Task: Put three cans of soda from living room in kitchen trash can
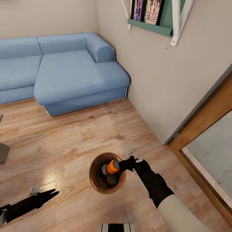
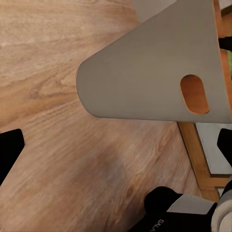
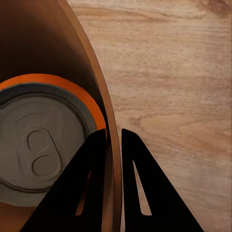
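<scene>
The tash can (image 1: 95, 167) is held up above the light wood floor of the living room, pale grey outside (image 2: 150, 67) and brown inside (image 3: 43, 43). An orange can of soda (image 1: 113, 166) lies tilted on top inside it, grey top (image 3: 34, 145) showing. A second orange can (image 1: 112, 179) sits beneath, and a dark can (image 1: 103, 176) beside it is mostly hidden. My right gripper (image 1: 125, 163) is shut on the bin's rim (image 3: 99, 92), one finger inside and one outside (image 3: 113, 135). My left gripper (image 1: 48, 193) hangs open low at the left (image 2: 118, 150), apart from the bin.
A blue corner sofa (image 1: 71, 74) fills the back left. A wall (image 1: 154, 80) with a green shelf (image 1: 149, 27) runs along the right, ending in a wooden door frame (image 1: 206, 119). A grey object (image 1: 3, 153) sits at the left edge.
</scene>
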You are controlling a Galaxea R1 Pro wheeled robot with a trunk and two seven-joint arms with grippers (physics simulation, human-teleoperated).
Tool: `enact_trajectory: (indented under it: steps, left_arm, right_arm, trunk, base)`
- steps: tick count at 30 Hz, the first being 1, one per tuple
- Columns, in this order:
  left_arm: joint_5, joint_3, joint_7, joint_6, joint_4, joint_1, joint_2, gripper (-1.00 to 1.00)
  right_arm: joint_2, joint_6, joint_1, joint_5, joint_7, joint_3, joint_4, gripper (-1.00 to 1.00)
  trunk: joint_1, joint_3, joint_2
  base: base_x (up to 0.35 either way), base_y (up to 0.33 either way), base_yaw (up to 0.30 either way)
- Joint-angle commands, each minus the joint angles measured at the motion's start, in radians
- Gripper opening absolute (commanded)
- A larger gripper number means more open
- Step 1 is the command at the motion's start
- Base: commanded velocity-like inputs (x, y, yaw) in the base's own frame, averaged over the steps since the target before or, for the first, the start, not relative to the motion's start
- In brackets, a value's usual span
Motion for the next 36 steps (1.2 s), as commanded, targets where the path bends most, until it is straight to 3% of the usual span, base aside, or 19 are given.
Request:
enact_trajectory:
  steps: [1,21,26,36]
  left_arm:
    - [0.000,0.000,0.000,0.000,0.000,0.000,0.001,1.00]
    - [0.001,0.000,-0.001,0.000,0.000,0.000,0.002,1.00]
    - [0.001,0.000,-0.001,0.000,0.000,0.000,0.003,1.00]
    - [0.001,0.000,-0.002,0.000,0.000,0.000,0.003,1.00]
  right_arm:
    - [0.000,0.002,0.000,-0.017,0.007,0.000,-0.001,-1.00]
    - [0.000,0.002,0.000,-0.017,0.007,0.000,-0.001,-1.00]
    - [0.000,0.002,0.000,-0.017,0.007,0.000,-0.001,-1.00]
    - [0.000,0.002,0.000,-0.017,0.007,0.000,-0.001,-1.00]
  trunk:
    - [0.004,-0.003,-0.007]
    - [0.081,-0.066,-0.147]
    - [0.081,-0.066,-0.147]
    - [0.119,-0.097,-0.217]
  base:
    - [0.000,0.000,0.000]
    - [0.000,0.000,0.000]
    - [0.000,0.000,0.000]
    - [0.000,0.000,0.000]
